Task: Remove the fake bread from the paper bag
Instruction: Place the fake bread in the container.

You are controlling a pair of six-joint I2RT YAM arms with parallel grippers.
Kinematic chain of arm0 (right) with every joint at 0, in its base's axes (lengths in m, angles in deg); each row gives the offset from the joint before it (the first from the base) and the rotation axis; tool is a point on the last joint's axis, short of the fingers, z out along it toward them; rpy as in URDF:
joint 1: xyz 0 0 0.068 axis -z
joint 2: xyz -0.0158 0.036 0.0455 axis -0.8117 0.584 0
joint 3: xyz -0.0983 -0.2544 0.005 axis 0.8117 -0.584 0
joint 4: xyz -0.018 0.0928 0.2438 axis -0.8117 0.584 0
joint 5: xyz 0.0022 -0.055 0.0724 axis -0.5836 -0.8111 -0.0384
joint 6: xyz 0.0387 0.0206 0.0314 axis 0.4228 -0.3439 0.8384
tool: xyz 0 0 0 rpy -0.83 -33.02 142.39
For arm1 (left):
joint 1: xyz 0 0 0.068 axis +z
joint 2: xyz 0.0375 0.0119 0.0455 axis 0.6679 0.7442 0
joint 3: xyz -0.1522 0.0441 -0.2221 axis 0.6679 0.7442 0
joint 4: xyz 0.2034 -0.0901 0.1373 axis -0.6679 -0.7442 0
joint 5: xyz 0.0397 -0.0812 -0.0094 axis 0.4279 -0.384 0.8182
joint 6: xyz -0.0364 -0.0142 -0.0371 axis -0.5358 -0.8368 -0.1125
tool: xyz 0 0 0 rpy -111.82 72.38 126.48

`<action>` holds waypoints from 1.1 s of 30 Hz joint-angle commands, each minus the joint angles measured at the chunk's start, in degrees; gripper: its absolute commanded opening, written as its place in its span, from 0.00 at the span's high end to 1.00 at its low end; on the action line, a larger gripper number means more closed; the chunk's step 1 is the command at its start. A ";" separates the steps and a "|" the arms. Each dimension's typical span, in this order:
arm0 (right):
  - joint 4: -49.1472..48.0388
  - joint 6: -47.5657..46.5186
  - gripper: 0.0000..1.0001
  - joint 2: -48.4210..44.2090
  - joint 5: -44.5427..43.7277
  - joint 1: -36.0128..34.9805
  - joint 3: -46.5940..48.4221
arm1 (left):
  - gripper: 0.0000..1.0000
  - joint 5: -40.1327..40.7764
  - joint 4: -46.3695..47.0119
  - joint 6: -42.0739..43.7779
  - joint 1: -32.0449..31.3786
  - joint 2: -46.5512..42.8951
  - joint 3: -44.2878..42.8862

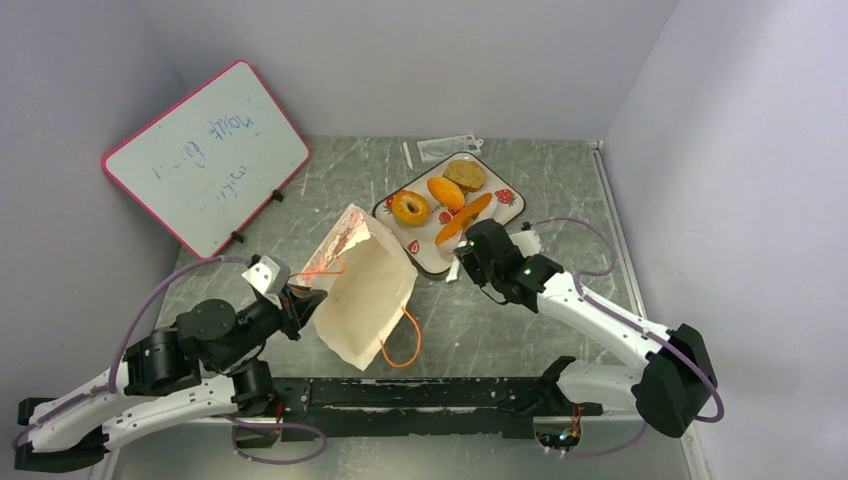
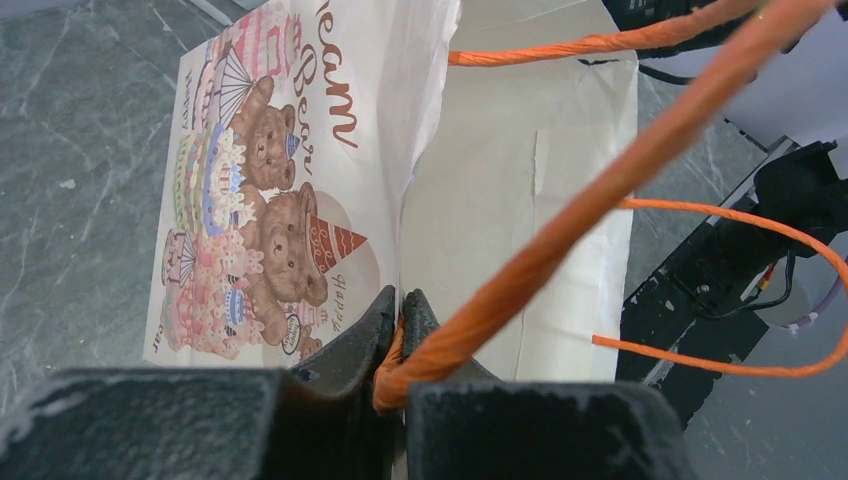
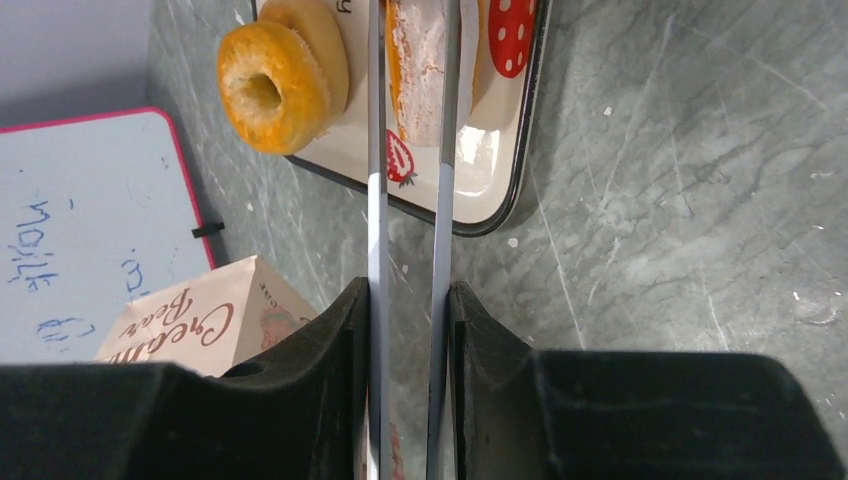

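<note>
Our left claw (image 2: 400, 305) clamps the cord (image 2: 560, 230) of the paper bag (image 1: 365, 290); our right claw (image 3: 408, 292) squeezes apparent tongs (image 3: 376, 150) around the loaf (image 3: 415, 70), which could slip.

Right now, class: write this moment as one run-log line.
left gripper: shut on paper bag | right gripper: shut on tongs around long loaf at tray | doughnut, oval bun, round bun: on tray

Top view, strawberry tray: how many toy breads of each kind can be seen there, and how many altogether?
Ring doughnut: 1
Orange oval bun: 1
Round tan bun: 1
Long orange loaf: 1
Total: 4
</note>
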 commanded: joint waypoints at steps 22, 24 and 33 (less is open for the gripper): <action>-5.28 -2.36 0.55 0.96 6.26 1.70 -2.54 | 0.93 4.33 0.39 -1.54 0.28 -1.43 -0.50; -4.43 -2.37 0.55 0.46 6.30 1.71 -2.11 | 0.93 4.81 0.48 -1.60 0.28 -1.86 -0.56; 0.99 -1.85 0.55 -2.89 5.69 1.72 -0.52 | 0.93 6.83 0.92 -2.39 0.28 -3.77 -0.67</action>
